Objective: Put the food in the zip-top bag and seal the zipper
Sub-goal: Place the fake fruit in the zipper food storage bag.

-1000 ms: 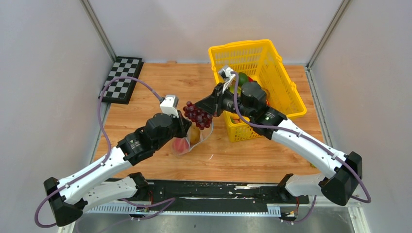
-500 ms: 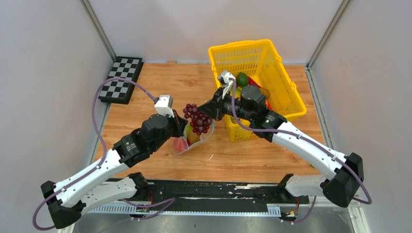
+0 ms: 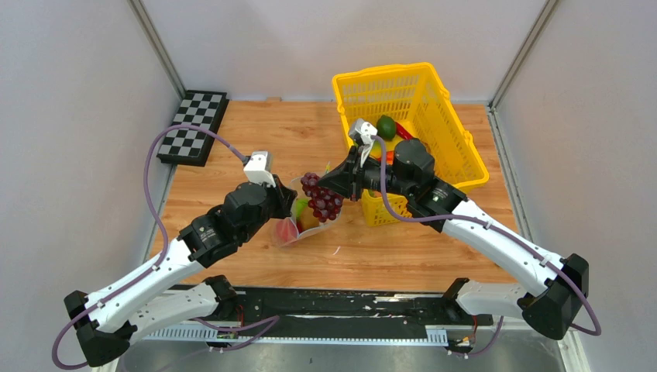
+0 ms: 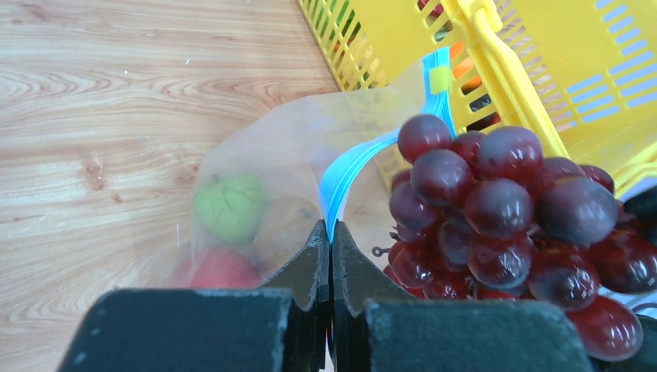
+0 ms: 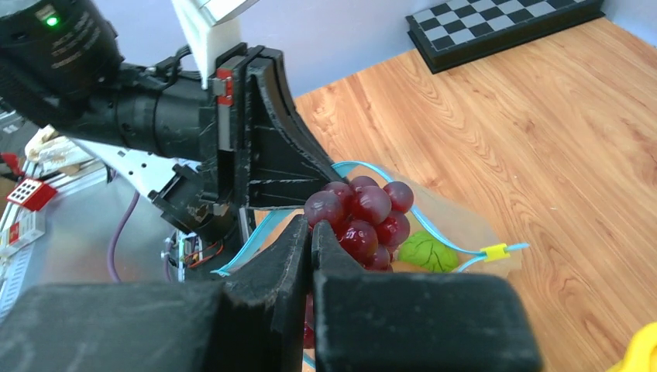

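The clear zip-top bag point(image 3: 310, 226) lies on the wooden table with its mouth held up and open. My left gripper point(image 4: 331, 232) is shut on the near side of the teal-blue zipper point(image 4: 349, 167). A bunch of dark red grapes point(image 3: 323, 198) hangs above the open mouth. My right gripper point(image 5: 311, 229) is shut on the top of the grapes point(image 5: 364, 213). Inside the bag I see a green food point(image 4: 230, 205) and a red one point(image 4: 221, 271). A yellow slider point(image 4: 439, 78) sits at the zipper's far end.
A yellow mesh basket point(image 3: 434, 85) with more food stands just right of the bag, close behind my right wrist. A chessboard point(image 3: 194, 128) lies at the back left by the wall. Bare wooden table point(image 3: 256, 132) stretches between them.
My right gripper has carried the grapes slightly toward me, above the bag's open mouth. The left gripper has kept its hold on the zipper edge, shifting only a little.
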Robot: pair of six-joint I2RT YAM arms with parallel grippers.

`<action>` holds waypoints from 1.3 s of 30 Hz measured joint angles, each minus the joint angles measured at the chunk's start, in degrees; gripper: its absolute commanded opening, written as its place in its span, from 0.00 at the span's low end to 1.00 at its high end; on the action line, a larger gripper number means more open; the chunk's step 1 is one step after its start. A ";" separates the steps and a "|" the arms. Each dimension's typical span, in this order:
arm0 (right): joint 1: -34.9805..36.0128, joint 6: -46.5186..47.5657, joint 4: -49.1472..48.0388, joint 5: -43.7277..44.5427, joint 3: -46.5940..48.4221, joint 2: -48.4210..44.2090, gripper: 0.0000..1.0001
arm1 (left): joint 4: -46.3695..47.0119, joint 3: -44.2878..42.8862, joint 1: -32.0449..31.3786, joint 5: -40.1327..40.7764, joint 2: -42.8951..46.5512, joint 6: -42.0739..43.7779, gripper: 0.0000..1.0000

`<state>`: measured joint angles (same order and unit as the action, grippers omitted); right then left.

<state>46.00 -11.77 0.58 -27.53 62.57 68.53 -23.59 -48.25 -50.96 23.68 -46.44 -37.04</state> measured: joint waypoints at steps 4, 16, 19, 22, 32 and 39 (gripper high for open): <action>0.00 1.88 0.28 -3.02 0.00 -0.17 0.00 | -0.02 0.00 0.11 0.00 0.04 -0.17 0.00; 0.02 3.32 3.78 -3.85 0.15 3.30 0.00 | 0.11 0.00 0.17 -0.96 0.04 -0.20 0.00; 0.07 3.26 5.09 -1.66 0.50 4.26 0.00 | 0.13 0.00 0.17 -1.16 0.04 -0.20 0.00; 0.11 3.13 6.16 1.75 1.07 4.61 0.00 | 0.15 0.00 0.17 -1.29 0.17 -0.20 0.00; 3.08 -0.13 4.28 6.73 1.57 5.90 0.00 | 0.31 1.07 0.22 -0.33 1.53 -0.81 0.00; 7.28 -1.20 3.30 11.13 1.77 9.66 0.02 | 0.15 2.25 0.22 2.25 4.37 -2.19 0.00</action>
<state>53.28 -12.97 3.88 -16.40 64.34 78.19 -23.44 -46.00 -50.74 25.93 -42.06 -39.22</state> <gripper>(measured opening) 0.033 0.008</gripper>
